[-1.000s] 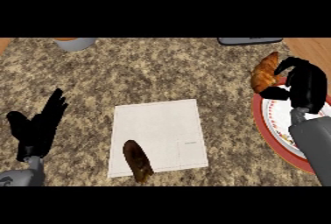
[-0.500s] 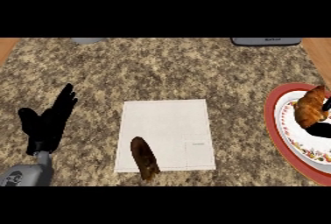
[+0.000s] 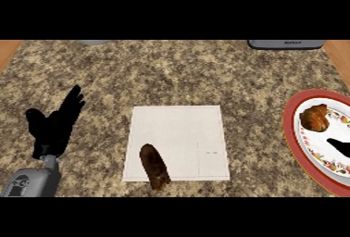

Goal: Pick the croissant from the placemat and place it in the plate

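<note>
Golden croissant (image 3: 315, 118) lies delivered on the 3 o'clock plate (image 3: 290, 134), apart from the right hand (image 3: 340, 146) (closure indiscernible); unneeded left hand (image 3: 51, 127) rests open at 9 o'clock.

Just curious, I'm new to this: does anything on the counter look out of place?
One thing: the dark brown oblong item lies slantwise at the lower left corner of the placemat, its end poking over the edge onto the counter. The croissant sits within the plate.
</note>
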Available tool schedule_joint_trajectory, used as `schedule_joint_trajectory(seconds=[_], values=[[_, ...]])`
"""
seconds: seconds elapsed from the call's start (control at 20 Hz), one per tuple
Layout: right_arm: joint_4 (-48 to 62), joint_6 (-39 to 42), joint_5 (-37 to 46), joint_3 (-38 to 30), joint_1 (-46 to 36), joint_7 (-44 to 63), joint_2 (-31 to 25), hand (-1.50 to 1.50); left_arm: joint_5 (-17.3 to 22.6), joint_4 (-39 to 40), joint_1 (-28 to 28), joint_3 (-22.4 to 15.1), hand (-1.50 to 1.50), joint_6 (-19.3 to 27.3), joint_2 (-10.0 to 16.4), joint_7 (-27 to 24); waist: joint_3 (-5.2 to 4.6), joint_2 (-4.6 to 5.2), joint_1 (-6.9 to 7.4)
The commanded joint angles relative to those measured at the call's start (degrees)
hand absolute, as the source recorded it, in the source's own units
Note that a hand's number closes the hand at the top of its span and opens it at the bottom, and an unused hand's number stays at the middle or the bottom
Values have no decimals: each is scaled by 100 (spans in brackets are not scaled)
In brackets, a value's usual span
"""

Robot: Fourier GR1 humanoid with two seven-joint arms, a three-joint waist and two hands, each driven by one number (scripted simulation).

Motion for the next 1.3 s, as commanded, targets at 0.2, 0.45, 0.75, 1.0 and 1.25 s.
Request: schedule_joint_trajectory(seconds=[0.2,0.45,0.75,1.0,1.25], values=[[-1124,-38,-1032,-680,75,-1533,355,-150,-24,156,-5,96,0,-2,-48,-77,-5,-34,-96],[-2020,429,-2150,-1483,703,-1153,486,-150,-83,-128,67,83,0,61,-47,165,-5,-36,-103],[-1787,1551,-3643,-1856,718,-443,596,-150,40,102,-67,227,0,-191,29,-43,-4,-14,-69],[-1452,2360,-3798,-2350,1212,-1134,696,-150,-40,520,-345,376,0,-327,33,-110,-4,1,-23],[-767,2733,-3605,-2831,962,-1509,545,-150,-161,-419,275,263,0,-320,-78,47,-2,-5,46]])
